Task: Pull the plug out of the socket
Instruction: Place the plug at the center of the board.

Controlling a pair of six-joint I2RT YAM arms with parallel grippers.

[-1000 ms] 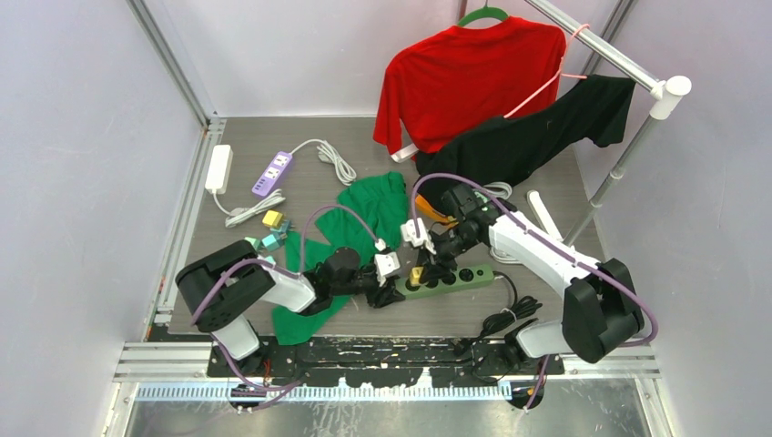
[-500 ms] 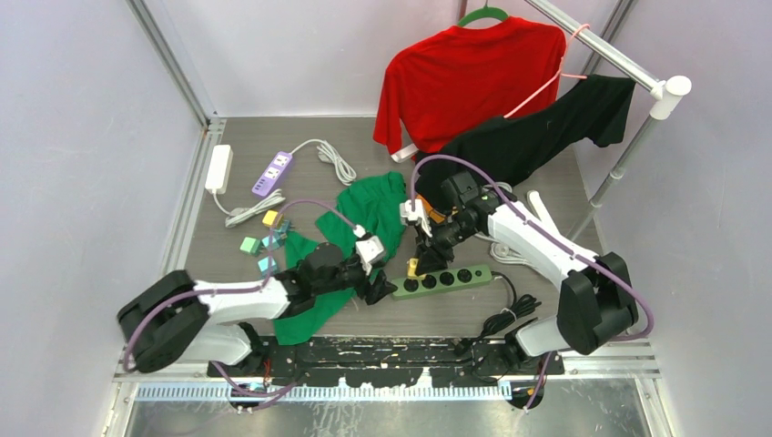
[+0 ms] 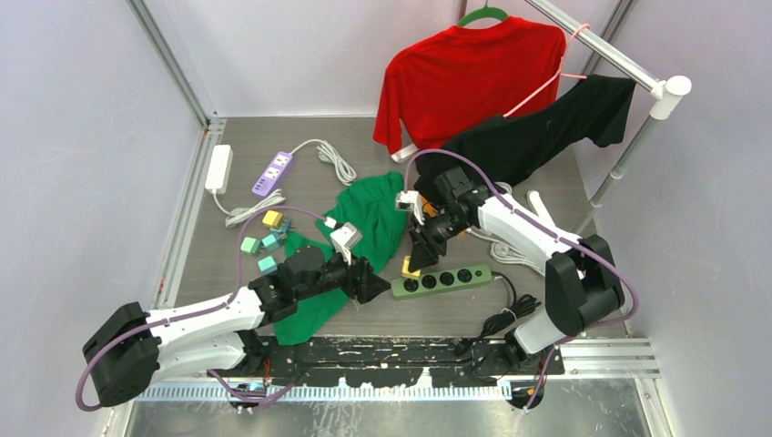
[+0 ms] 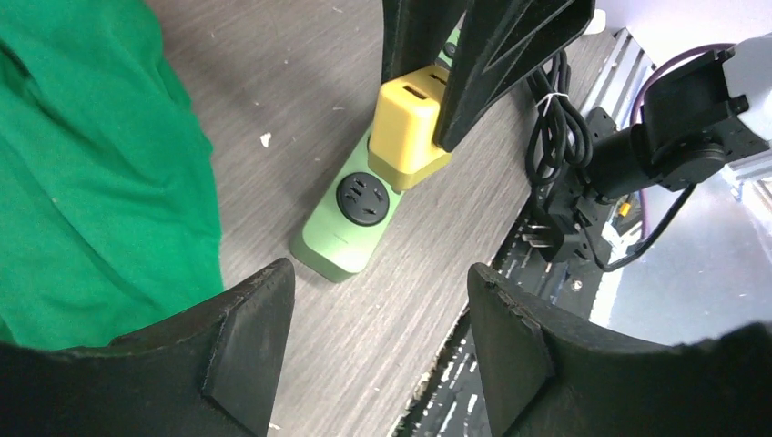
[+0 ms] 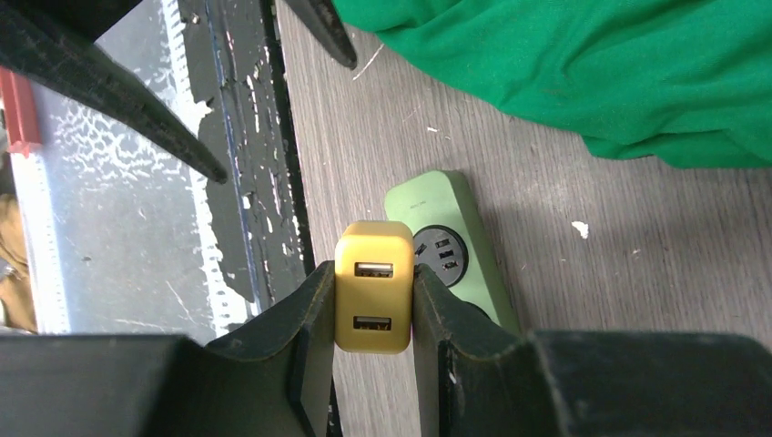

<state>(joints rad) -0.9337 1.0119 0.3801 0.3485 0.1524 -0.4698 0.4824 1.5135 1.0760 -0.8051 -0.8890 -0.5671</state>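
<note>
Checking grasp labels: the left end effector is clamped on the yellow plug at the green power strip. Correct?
No, it is the right end effector that is clamped on the yellow plug at the green power strip, as the right wrist view shows. The left end effector stands open, holding nothing.

You are working in a robotics lab cell, a rigged test space. Plain pale walls (image 3: pixel 82 137) box in a grey wood-grain table (image 3: pixel 319 127), with an aluminium strut (image 3: pixel 168 64) running up the far left corner. The left arm (image 3: pixel 200 319) and the right arm (image 3: pixel 528 237) are mounted on a scratched dark base plate (image 3: pixel 391 350) along the near edge. What lies around looks like staged props. A clothes rail (image 3: pixel 601 45) at the far right carries a red T-shirt (image 3: pixel 464 77) and a black top (image 3: pixel 537 137). A green cloth (image 3: pixel 373 209) lies mid-table. A purple power strip (image 3: pixel 273 173) and a white power strip (image 3: pixel 218 168) sit far left, a green power strip (image 3: pixel 446 279) sits nearer, and small coloured blocks (image 3: pixel 264 241) lie to the left.
</note>
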